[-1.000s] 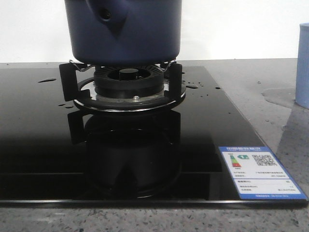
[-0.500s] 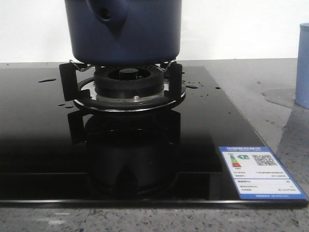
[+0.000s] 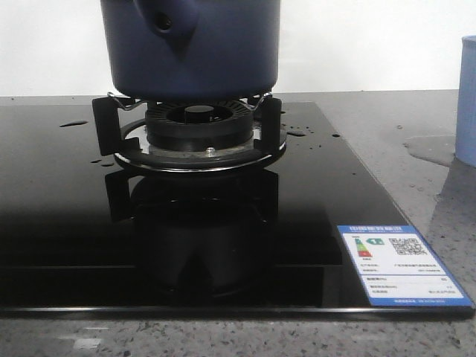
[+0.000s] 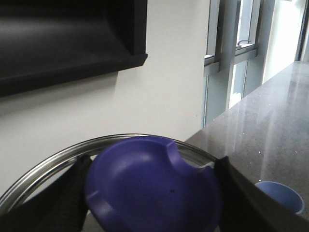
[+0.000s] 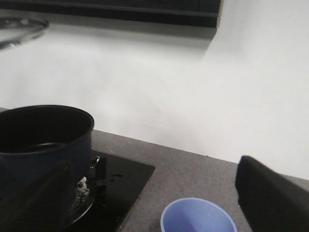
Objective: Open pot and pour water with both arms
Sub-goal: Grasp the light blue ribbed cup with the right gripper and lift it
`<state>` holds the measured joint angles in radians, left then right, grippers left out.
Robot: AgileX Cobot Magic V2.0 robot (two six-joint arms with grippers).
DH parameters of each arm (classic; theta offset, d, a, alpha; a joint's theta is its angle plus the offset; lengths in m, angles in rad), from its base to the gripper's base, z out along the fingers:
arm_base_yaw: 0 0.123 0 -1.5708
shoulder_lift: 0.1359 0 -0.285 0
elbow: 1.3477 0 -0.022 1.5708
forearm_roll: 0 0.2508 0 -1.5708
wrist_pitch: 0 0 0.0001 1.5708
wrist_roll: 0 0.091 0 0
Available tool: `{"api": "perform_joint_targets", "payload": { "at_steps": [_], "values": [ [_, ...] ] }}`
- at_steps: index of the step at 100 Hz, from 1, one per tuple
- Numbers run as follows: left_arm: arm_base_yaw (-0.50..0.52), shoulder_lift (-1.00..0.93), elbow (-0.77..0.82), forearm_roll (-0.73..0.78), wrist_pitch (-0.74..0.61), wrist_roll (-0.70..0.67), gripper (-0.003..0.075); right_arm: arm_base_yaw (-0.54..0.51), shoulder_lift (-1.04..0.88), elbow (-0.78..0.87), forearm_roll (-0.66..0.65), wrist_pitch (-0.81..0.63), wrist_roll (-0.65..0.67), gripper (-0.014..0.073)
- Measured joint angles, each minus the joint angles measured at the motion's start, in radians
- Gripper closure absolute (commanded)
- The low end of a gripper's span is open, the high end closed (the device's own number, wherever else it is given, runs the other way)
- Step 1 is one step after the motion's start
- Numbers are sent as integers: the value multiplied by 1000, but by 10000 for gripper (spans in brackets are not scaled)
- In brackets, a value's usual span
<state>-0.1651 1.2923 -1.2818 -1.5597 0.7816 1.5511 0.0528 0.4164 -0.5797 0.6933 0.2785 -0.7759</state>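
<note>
The dark navy pot (image 3: 192, 48) stands on the gas burner (image 3: 197, 123), its handle stub with a round hole (image 3: 165, 22) facing the front camera. In the right wrist view the pot (image 5: 43, 140) is uncovered, with dark liquid inside. My left gripper (image 4: 152, 193) is shut on the blue knob (image 4: 154, 179) of the glass lid, whose steel rim (image 4: 58, 162) curves behind it; the lid is held up in the air and shows in the right wrist view (image 5: 21, 26). My right gripper (image 5: 154, 198) is open and empty, above the counter between pot and cup. Neither gripper shows in the front view.
A pale light-blue cup (image 3: 466, 100) stands on the grey counter right of the black glass hob (image 3: 223, 223); it also shows in the right wrist view (image 5: 198, 217) and the left wrist view (image 4: 282, 193). Water is puddled near it (image 3: 428, 149). A white wall runs behind.
</note>
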Motion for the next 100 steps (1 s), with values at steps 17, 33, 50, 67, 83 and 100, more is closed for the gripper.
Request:
{"api": "perform_joint_targets", "payload": {
  "at_steps": [17, 33, 50, 67, 83, 100],
  "values": [
    [7, -65, -2, 21, 5, -11, 438, 0, 6, 127, 11, -48, 0, 0],
    [7, -85, -2, 27, 20, -11, 438, 0, 45, 237, 100, -177, 0, 0],
    [7, -85, -2, 31, 20, -11, 438, 0, 172, 258, 151, -223, 0, 0],
    [7, -85, -2, 35, 20, -11, 438, 0, 318, 258, 159, -266, 0, 1],
    [7, -85, -2, 35, 20, -11, 438, 2, 400, 240, 162, -279, 0, 1],
    [7, -85, -2, 35, 20, -11, 438, 53, 430, 180, 156, -339, -1, 1]
  ]
}}
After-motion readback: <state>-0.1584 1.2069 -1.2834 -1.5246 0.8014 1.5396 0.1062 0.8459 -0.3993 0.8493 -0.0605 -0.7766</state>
